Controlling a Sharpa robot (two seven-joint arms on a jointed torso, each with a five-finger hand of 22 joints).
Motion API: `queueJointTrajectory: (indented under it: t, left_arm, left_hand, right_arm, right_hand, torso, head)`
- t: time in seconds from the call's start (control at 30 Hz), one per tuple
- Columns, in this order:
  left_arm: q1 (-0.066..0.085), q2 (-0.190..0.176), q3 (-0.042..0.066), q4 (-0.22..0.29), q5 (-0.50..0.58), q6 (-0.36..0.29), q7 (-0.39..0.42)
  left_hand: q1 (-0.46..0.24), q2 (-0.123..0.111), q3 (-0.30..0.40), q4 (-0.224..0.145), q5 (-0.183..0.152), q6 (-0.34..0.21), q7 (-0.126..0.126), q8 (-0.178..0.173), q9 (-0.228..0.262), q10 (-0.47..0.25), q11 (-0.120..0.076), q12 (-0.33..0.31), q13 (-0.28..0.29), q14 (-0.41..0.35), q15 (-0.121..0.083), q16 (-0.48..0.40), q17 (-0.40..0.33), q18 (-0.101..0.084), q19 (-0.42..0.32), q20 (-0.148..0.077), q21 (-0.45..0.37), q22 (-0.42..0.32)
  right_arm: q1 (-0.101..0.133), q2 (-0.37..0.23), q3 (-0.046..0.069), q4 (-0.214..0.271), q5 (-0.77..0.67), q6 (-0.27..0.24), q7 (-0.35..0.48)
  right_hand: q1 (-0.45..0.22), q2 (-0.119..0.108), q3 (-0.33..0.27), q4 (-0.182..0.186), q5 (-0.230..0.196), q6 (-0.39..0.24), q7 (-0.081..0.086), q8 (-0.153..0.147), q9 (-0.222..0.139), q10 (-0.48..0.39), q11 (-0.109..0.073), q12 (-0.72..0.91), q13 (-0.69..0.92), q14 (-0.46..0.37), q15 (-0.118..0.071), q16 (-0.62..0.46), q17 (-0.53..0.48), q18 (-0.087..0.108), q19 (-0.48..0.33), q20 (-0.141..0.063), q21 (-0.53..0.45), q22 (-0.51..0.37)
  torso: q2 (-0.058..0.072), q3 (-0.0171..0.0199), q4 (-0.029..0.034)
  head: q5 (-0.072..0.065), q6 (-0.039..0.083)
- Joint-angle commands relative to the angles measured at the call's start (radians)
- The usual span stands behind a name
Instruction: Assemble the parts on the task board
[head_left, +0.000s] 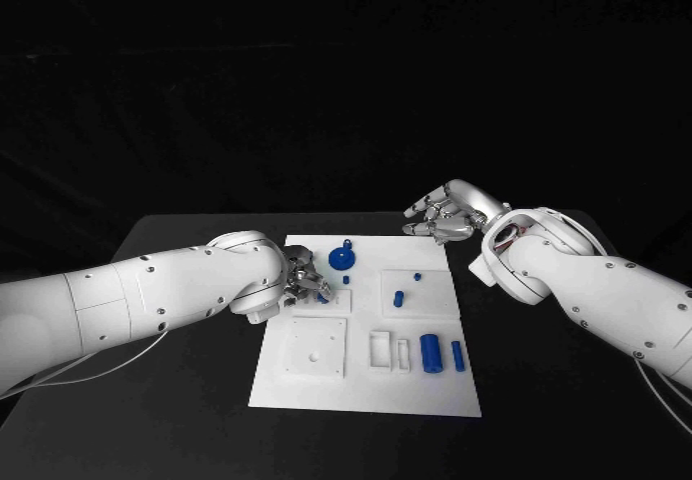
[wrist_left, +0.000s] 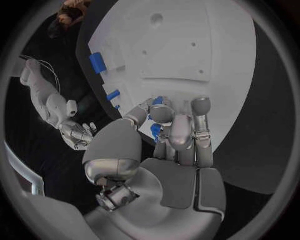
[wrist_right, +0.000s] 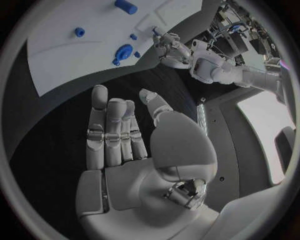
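Note:
The white task board (head_left: 368, 385) lies mid-table. My left hand (head_left: 300, 280) sits over the board's left side, fingers curled around a small blue part (wrist_left: 155, 131); the same hand (wrist_right: 167, 46) shows in the right wrist view. A round blue part (head_left: 340, 258) stands just beyond it, also seen as the round blue part (wrist_right: 123, 52). Two small blue pegs (head_left: 400, 296) stand in the board's middle block. Two blue cylinders (head_left: 430, 350) lie at the board's near right. My right hand (head_left: 444, 215) hovers open off the board's far right corner, palm bare (wrist_right: 119, 135).
A square white plate (head_left: 315, 348) and a slotted white block (head_left: 389, 352) sit on the board's near half. Black table (head_left: 188, 420) surrounds the board. My right forearm (head_left: 577, 285) hangs along the board's right side.

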Motion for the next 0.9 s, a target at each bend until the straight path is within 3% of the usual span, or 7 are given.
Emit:
queueJointTrajectory:
  t: [0.03,0.23,0.9]
  left_arm:
    - [0.000,0.004,0.001,-0.001,-0.014,-0.008,0.013]
    - [0.000,0.008,0.001,-0.009,-0.018,-0.007,0.011]
    - [-0.002,0.025,-0.001,-0.031,-0.027,0.005,0.011]
  left_hand:
    - [0.044,0.037,0.014,-0.013,0.003,0.139,-0.128,0.003,0.001,0.032,-0.020,0.004,-0.001,0.000,0.000,0.006,-0.001,0.007,0.002,0.002,0.003,0.032]
    - [0.045,0.037,0.013,-0.011,-0.002,0.140,-0.128,0.002,0.001,0.032,-0.020,0.003,-0.003,-0.001,0.001,0.005,-0.001,0.007,0.001,0.002,0.001,0.031]
    - [0.047,0.037,0.012,-0.009,-0.003,0.140,-0.128,0.000,0.000,0.032,-0.020,0.003,-0.004,-0.001,0.001,0.004,-0.002,0.007,0.000,0.002,-0.001,0.031]
  right_arm:
    - [-0.001,0.001,0.000,0.001,-0.007,0.009,0.004]
    - [-0.001,-0.001,0.000,0.002,-0.007,0.009,0.004]
    - [-0.001,0.001,0.000,0.003,-0.006,0.008,0.006]
  right_hand:
    - [-0.012,0.001,0.008,0.000,0.006,-0.005,0.001,-0.005,-0.001,-0.006,0.001,-0.002,-0.001,-0.007,0.002,0.001,-0.001,0.004,0.000,0.004,-0.006,0.001]
    - [-0.012,0.001,0.008,0.000,0.006,-0.004,0.001,-0.005,-0.001,-0.007,0.001,-0.002,-0.001,-0.007,0.002,0.000,-0.002,0.004,-0.001,0.004,-0.006,0.000]
    - [-0.012,0.001,0.008,0.000,0.007,-0.005,0.001,-0.005,-0.001,-0.006,0.001,-0.002,-0.001,-0.007,0.002,0.000,-0.002,0.004,0.000,0.004,-0.006,-0.001]
  torso:
    - [-0.001,0.0006,-0.0001]
    - [0.000,0.0019,0.0012]
    - [0.000,-0.0003,0.0001]
  head:
    - [0.002,0.001]
    - [0.002,0.000]
    - [0.001,-0.001]
